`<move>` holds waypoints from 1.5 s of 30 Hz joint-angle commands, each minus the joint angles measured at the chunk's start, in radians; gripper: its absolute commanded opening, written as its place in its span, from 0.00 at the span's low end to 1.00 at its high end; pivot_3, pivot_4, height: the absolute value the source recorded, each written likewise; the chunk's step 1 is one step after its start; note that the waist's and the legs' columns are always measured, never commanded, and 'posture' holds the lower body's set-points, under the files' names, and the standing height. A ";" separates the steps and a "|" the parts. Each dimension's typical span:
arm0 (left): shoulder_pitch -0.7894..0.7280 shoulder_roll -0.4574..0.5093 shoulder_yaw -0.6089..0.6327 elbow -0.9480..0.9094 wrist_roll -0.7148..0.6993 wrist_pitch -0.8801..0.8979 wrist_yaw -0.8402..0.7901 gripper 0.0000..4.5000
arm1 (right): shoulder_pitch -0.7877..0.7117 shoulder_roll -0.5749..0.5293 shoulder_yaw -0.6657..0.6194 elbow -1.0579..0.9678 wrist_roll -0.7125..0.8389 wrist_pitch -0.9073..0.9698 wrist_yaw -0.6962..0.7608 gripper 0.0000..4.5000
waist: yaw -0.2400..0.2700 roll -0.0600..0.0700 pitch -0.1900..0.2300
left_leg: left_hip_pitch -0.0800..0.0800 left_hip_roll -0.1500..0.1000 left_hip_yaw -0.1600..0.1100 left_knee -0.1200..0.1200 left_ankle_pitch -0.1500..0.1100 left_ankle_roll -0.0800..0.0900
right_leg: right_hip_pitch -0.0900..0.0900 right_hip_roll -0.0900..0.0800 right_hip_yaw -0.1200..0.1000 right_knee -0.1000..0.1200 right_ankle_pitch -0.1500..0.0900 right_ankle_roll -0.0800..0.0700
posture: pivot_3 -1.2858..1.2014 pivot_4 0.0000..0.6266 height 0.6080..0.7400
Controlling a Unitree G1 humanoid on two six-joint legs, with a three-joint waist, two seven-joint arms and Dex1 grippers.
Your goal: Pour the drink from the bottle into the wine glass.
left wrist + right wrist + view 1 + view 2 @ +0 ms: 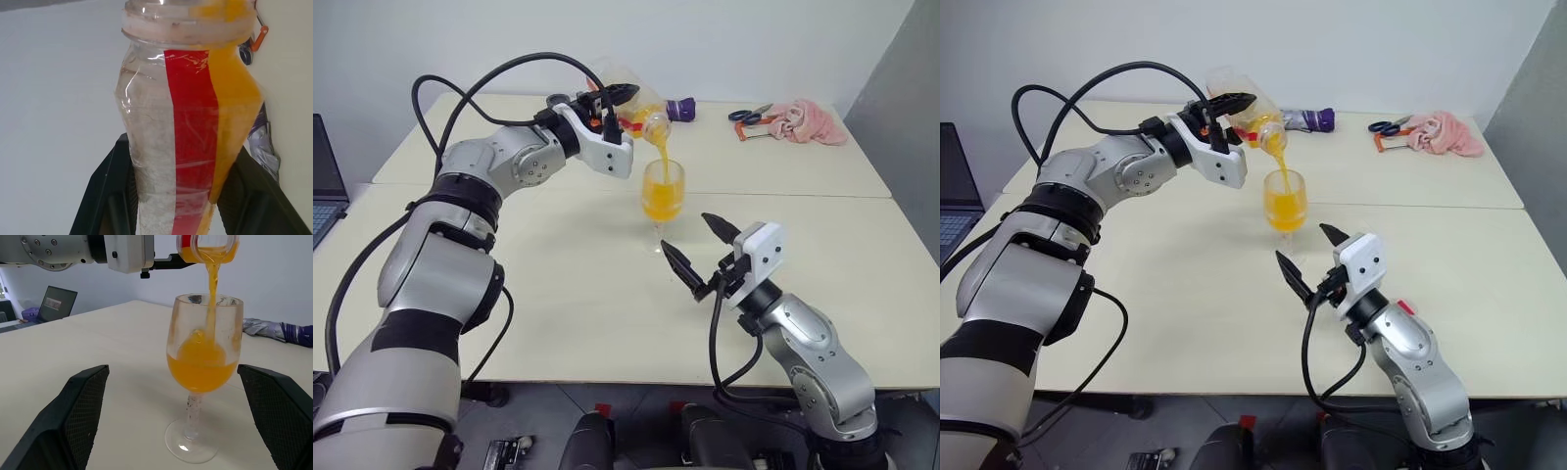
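A: Item one, nearest the head camera?
B: Right gripper (705, 250), fingers spread wide, holding nothing, forearm rising from 5 o'clock and pointing toward 11. It sits just short of the wine glass, the foot of the glass between its fingertips' line of aim but untouched.

A: Item two?
B: Wine glass (663, 193), clear, stemmed, upright on the cream table (558, 294) near centre. Bowl about half full of the drink (200, 367), translucent orange. The foot is faint in the head views; the right wrist view shows it whole, resting on the tabletop.

A: Item three?
B: Bottle (1244, 113), clear plastic, red label stripe, no cap on its mouth. Tilted mouth-down at 12 o'clock above the glass rim, a thin stream falling into the bowl. Its base is blurred against the wall; in the left wrist view its top and bottom are cut off.

A: Holder?
B: Left gripper (617, 96), pinched on the bottle's body, arm reaching from 8 o'clock, elbow bent, wrist rolled over.

A: Sundries?
B: At 1 o'clock on the far table: a folded umbrella (1310, 119), partly behind the bottle; scissors (747, 114); a pink cloth (808, 121). A laptop (325, 176) at 9 o'clock, cut by the edge.
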 commanded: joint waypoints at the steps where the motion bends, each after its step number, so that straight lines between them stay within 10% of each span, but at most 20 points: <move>1: -0.053 0.008 0.004 -0.005 -0.006 0.006 0.025 0.38 | 0.001 0.004 0.001 -0.058 -0.002 -0.014 -0.004 1.00 | 0.000 0.000 0.000 | 0.000 0.000 0.000 0.000 0.000 0.000 | 0.000 0.000 0.000 0.000 0.000 0.000 | 0.52 0.24 1.00; 45: 0.002 -0.051 0.110 0.011 -0.243 -0.006 -0.212 0.38 | -0.003 0.005 0.009 -0.047 -0.020 -0.025 0.000 1.00 | 0.000 0.000 0.000 | 0.000 0.000 0.000 0.001 0.000 0.000 | 0.000 0.000 0.000 0.001 0.000 0.000 | 0.52 0.24 1.00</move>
